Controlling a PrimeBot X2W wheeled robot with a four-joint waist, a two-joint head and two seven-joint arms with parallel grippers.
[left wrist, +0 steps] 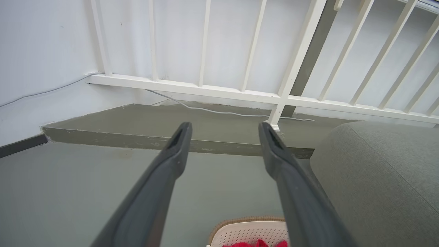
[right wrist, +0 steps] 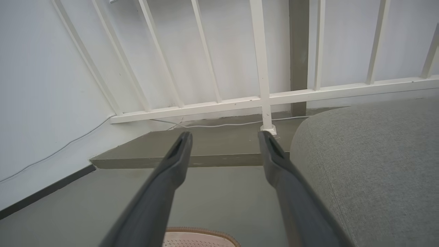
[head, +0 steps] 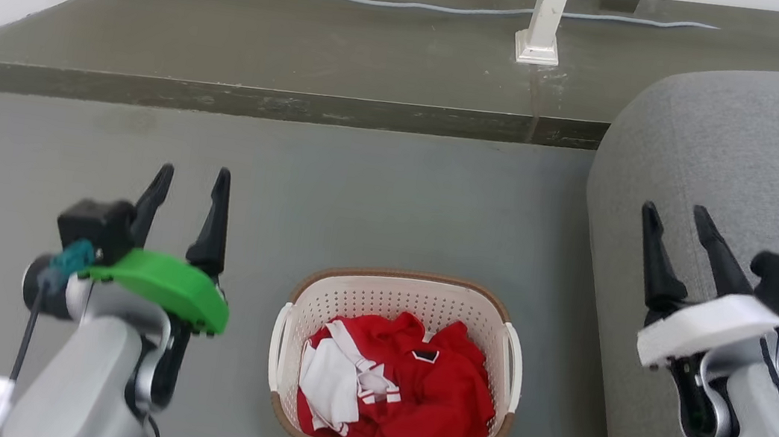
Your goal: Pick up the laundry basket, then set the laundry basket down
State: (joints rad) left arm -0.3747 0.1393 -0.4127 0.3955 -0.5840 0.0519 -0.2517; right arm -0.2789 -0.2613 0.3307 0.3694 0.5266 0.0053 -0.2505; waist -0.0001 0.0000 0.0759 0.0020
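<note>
The laundry basket (head: 403, 297) stands on the grey floor between my two arms, cream with a brown rim, white side handles and red-and-white clothes inside. My left gripper (head: 190, 177) hangs open to the basket's left, raised above the floor, with nothing between its fingers. On the right, my right gripper (head: 676, 215) is open over the grey sofa edge, also empty. The left wrist view catches the basket's rim (left wrist: 247, 220) at its bottom edge below the open left gripper (left wrist: 224, 127). The right wrist view shows the rim (right wrist: 200, 230) under the open right gripper (right wrist: 224, 137).
A large grey sofa (head: 742, 167) fills the right side, close to the basket. A raised concrete step (head: 269, 101) runs across ahead, with a white railing post (head: 541, 28) and a cable (head: 403, 2) on it. A white wall stands at the left.
</note>
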